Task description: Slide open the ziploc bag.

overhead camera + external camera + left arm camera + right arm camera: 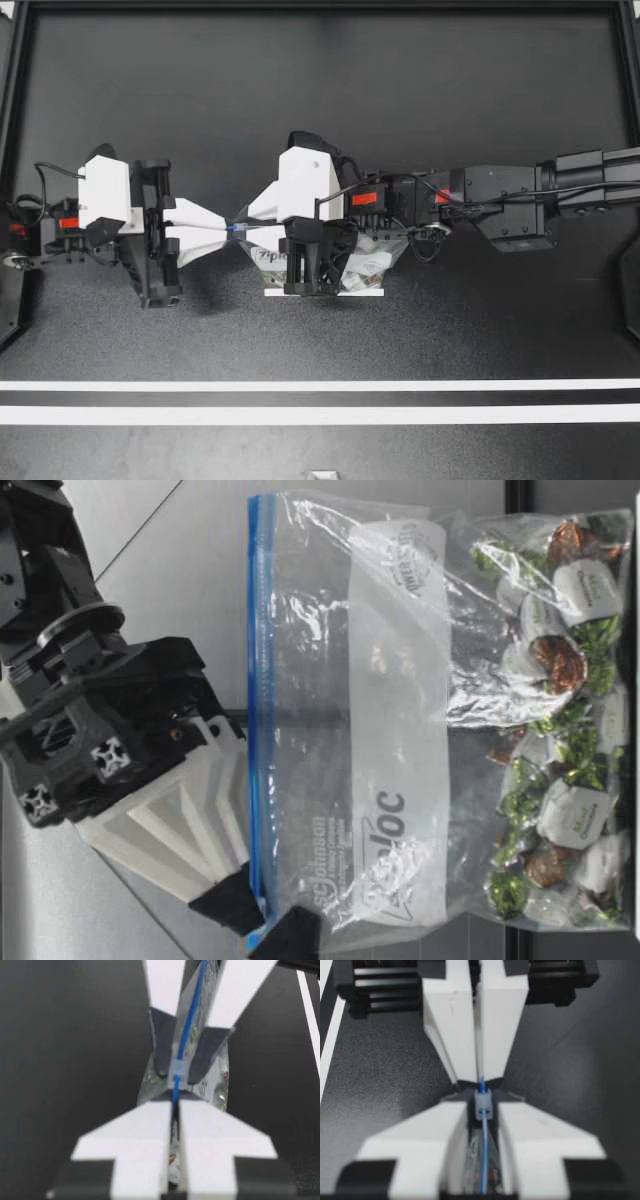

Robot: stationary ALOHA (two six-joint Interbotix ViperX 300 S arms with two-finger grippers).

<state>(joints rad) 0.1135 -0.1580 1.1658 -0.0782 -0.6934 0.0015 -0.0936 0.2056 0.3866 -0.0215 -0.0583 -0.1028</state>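
Our left pincer (222, 229) is clenched on the end of the blue zip strip (255, 680) of the bag (300, 630). Just ahead of it, tip to tip, our right pincer (246, 228) is closing around the small pale slider (179, 1067) between black pads. The clear, crinkled plastic bag hangs below both pincers, its base on the dark, grainy surface (300, 100). A frosted white band (400, 630) carries print. Foil-wrapped sweets (560, 660) in green, brown and white fill the bottom.
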